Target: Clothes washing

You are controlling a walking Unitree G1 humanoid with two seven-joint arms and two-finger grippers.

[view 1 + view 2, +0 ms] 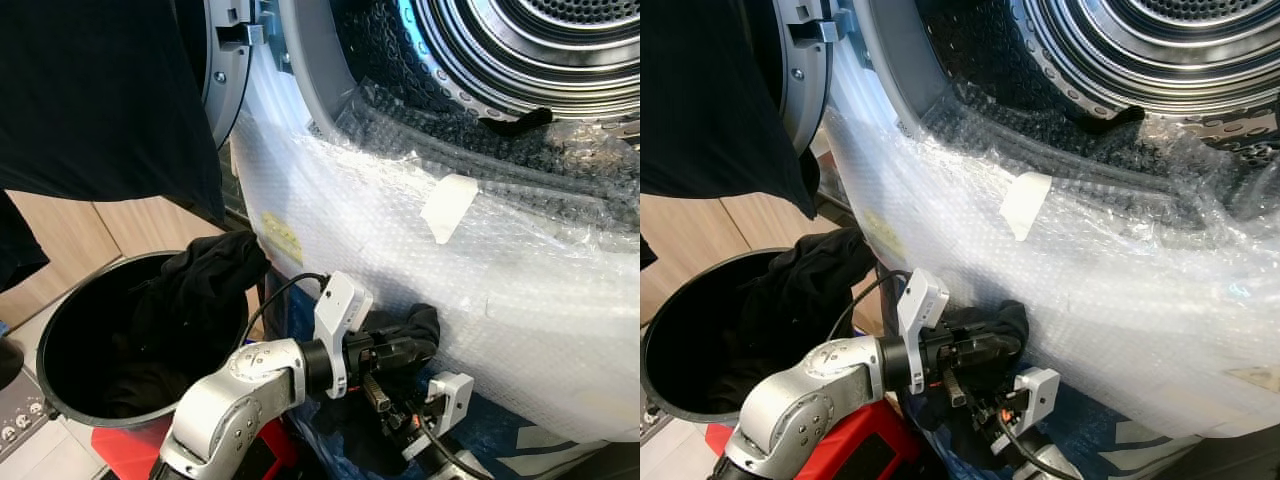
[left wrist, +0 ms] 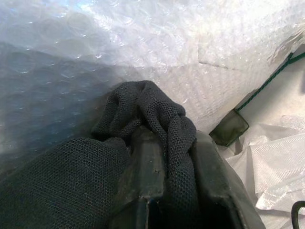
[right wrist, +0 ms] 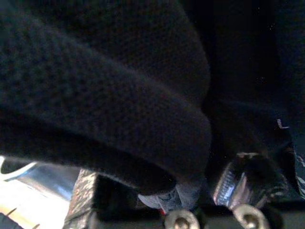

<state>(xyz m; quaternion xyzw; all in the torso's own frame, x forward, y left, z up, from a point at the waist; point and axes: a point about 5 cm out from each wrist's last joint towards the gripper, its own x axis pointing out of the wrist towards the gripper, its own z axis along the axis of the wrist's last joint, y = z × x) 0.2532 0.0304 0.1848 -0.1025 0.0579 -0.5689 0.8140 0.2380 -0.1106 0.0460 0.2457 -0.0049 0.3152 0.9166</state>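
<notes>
Black clothes (image 1: 190, 290) heaped in a dark round bin (image 1: 60, 330) at far left, spilling over its rim beside the washer. Left gripper (image 1: 415, 350) low against the bubble wrap (image 1: 400, 230) covering the washer front, fingers clamped on a black garment (image 2: 157, 114); left wrist view shows the mesh knit bunched around the fingers (image 2: 147, 157) and pressed to the wrap, detail the eye views lack. Right gripper (image 1: 985, 405) just below it; right wrist view is dark cloth up close, fingers' state cannot be told. Steel drum (image 1: 520, 40) open at upper right, one black scrap (image 1: 520, 122) on its lip.
</notes>
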